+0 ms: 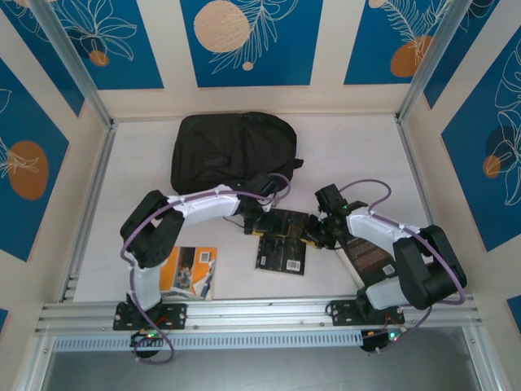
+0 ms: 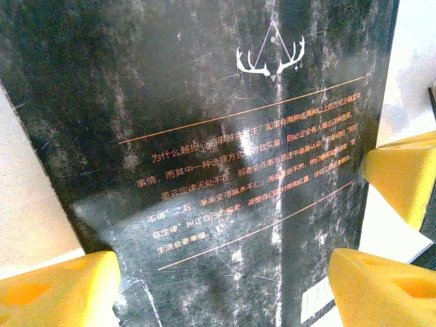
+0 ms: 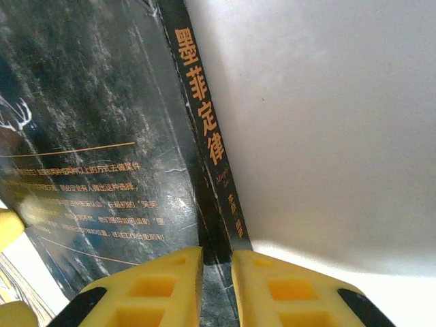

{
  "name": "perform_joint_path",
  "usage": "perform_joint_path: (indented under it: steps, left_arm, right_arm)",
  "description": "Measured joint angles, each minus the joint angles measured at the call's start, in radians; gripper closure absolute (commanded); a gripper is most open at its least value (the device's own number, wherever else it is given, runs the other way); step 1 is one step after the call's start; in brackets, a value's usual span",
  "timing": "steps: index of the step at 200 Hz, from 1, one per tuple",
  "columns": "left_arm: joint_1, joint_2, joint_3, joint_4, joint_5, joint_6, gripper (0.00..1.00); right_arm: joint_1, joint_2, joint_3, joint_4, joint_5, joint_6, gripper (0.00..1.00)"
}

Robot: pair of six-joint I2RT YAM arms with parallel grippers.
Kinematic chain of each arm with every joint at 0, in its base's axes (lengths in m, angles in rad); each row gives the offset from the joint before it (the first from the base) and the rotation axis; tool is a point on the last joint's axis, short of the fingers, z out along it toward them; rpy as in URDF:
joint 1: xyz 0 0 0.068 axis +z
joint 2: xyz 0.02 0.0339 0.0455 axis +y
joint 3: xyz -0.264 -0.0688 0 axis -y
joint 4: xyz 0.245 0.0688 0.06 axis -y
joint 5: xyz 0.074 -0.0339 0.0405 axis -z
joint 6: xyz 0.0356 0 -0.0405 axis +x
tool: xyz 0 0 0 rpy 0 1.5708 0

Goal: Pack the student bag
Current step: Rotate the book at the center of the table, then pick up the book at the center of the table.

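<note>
Orange characters 墨菲定律 mark the spine of the flat black paperback book point(image 3: 204, 136), pinched by the right gripper point(image 3: 216, 255); left gripper point(image 2: 218, 293) gapes wide over its cover. Large black fabric backpack point(image 1: 232, 151) lies beyond it.

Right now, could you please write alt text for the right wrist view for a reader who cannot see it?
The right gripper pinches the spine edge of a black book with orange Chinese print, its two yellow fingers almost together. The white table spreads to the right.
</note>
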Motion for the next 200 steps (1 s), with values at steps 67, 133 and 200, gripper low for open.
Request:
perform_joint_path:
  steps: [67,133,200]
  left_arm:
    - [0.068,-0.072,-0.072,0.002,0.000,0.021,0.20]
    - [0.082,-0.047,-0.073,0.017,0.007,0.019,0.20]
    - [0.072,0.002,-0.065,0.041,0.043,0.006,0.27]
  right_arm:
    - [0.008,0.017,0.008,0.005,-0.006,-0.015,0.79]
    - [0.025,0.034,0.022,0.008,-0.008,-0.019,0.79]
    - [0.029,0.048,0.027,0.017,-0.018,-0.018,0.78]
